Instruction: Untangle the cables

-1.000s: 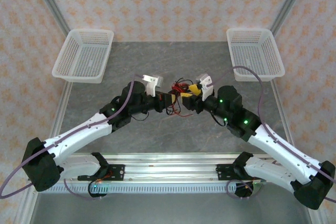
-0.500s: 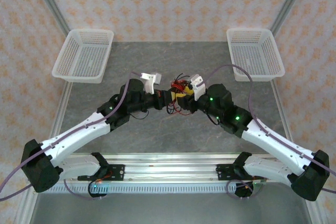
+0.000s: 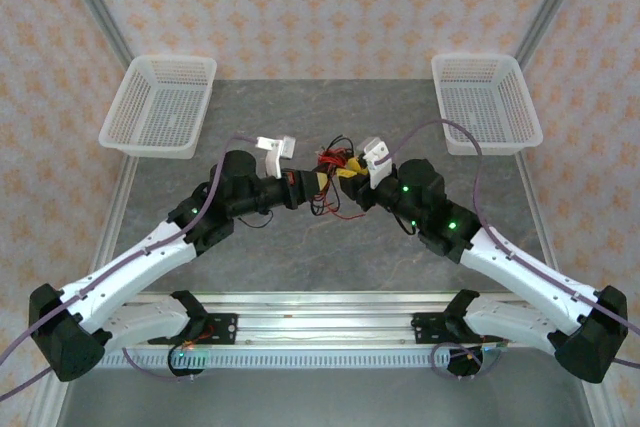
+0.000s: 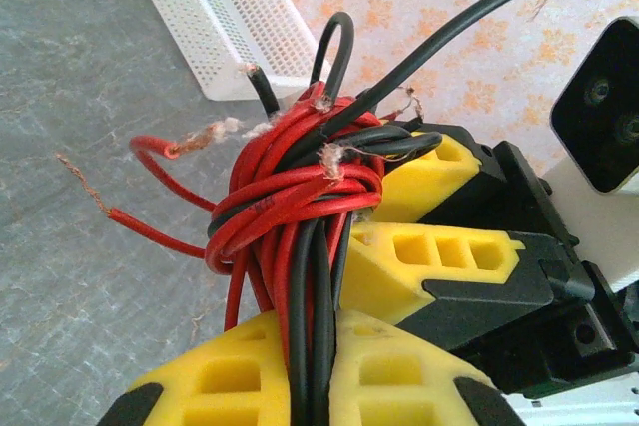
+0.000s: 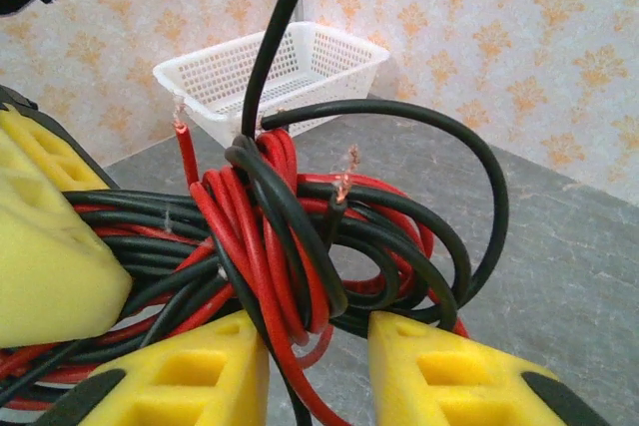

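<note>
The cables (image 3: 330, 185) form a knotted bundle of thin red and black wires lifted above the table's middle. My left gripper (image 3: 312, 180) comes in from the left, and in the left wrist view it (image 4: 312, 346) is shut on several red and black strands below the knot (image 4: 290, 197). My right gripper (image 3: 346, 179) meets the bundle from the right. In the right wrist view its yellow fingers (image 5: 319, 341) stand apart with a gap, around the lower loops of the cables (image 5: 300, 226); a red strand runs down along the left finger.
A white mesh basket (image 3: 160, 104) sits at the back left and another (image 3: 487, 102) at the back right. Loose wire ends with bare copper tips stick out of the bundle. Grey tabletop lies around it; the aluminium rail (image 3: 320, 327) runs along the near edge.
My right gripper has moved slightly left at the bundle and its fingers have narrowed. The left arm has drawn slightly left and back, still holding the cables.
</note>
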